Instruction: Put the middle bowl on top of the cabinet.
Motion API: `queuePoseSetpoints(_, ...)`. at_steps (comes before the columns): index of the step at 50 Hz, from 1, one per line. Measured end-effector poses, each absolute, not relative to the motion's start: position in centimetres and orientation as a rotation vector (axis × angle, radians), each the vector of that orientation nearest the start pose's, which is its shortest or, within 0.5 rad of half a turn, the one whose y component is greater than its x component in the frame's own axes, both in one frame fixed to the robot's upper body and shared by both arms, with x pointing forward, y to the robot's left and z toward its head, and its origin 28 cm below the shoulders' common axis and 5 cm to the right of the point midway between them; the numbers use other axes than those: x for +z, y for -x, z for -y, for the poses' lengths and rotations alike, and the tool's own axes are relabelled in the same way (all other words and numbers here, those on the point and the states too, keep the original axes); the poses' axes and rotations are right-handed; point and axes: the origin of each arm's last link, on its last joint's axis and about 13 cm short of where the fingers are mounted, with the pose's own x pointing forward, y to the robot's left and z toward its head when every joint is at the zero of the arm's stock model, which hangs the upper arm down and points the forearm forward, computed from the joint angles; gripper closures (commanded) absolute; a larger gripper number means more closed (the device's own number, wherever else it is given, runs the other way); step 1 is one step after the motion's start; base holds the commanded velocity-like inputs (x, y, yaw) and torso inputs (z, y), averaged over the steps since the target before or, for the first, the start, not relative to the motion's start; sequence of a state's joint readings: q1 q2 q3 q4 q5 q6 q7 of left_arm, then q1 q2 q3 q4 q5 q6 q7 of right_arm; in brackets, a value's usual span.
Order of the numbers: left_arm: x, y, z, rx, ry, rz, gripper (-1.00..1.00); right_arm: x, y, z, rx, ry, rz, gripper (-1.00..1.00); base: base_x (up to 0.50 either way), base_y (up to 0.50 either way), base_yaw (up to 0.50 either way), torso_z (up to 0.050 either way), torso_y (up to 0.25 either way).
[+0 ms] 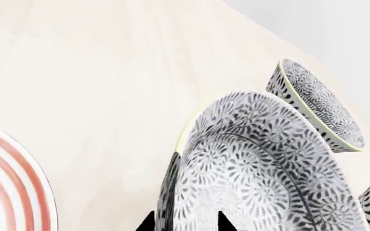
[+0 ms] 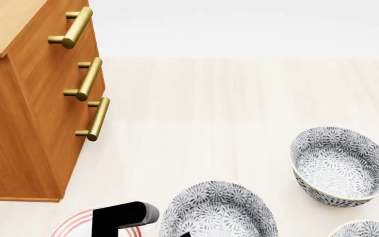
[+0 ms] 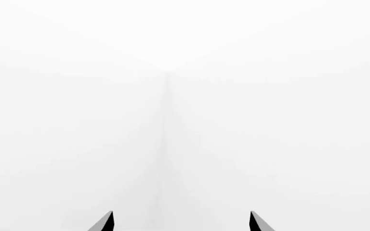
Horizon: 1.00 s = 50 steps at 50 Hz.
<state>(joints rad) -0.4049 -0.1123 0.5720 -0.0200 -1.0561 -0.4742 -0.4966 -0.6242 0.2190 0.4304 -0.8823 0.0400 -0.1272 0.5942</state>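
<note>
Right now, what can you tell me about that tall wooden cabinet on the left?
The cabinet looks like orange-brown wood with visible grain, a lighter flat top and plain side panels. Its front carries three brass bar handles, stacked one above the other, each on two short posts. It stands upright on the pale wooden surface, at the head view's left edge, cut off by the frame. No drawer looks pulled out. Nothing shows on the visible part of its top, and no bowl or gripper touches it.

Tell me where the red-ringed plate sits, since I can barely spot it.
The plate peeks in at the head view's lower left, on the table, between the cabinet and the nearest bowl.
</note>
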Motion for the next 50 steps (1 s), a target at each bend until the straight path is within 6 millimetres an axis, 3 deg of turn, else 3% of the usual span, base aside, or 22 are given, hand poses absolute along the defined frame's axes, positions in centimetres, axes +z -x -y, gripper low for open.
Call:
queuePoseSetpoints(15, 6.9, -23.8, -9.8, -0.347, 0.489, -0.499, 1.0, 14.2, -7.7, 17.8, -0.708, 0.287, 0.545, -1.0, 0.0, 0.0, 0.0, 0.001, 0.009)
queuePoseSetpoints(50, 8.4, -22.8, -9.9, -0.379, 0.464, -0.374, 1.0, 14.2, -7.7, 17.7, -0.707, 0.288, 0.55, -1.0, 0.0, 0.0, 0.0, 0.029, 0.246)
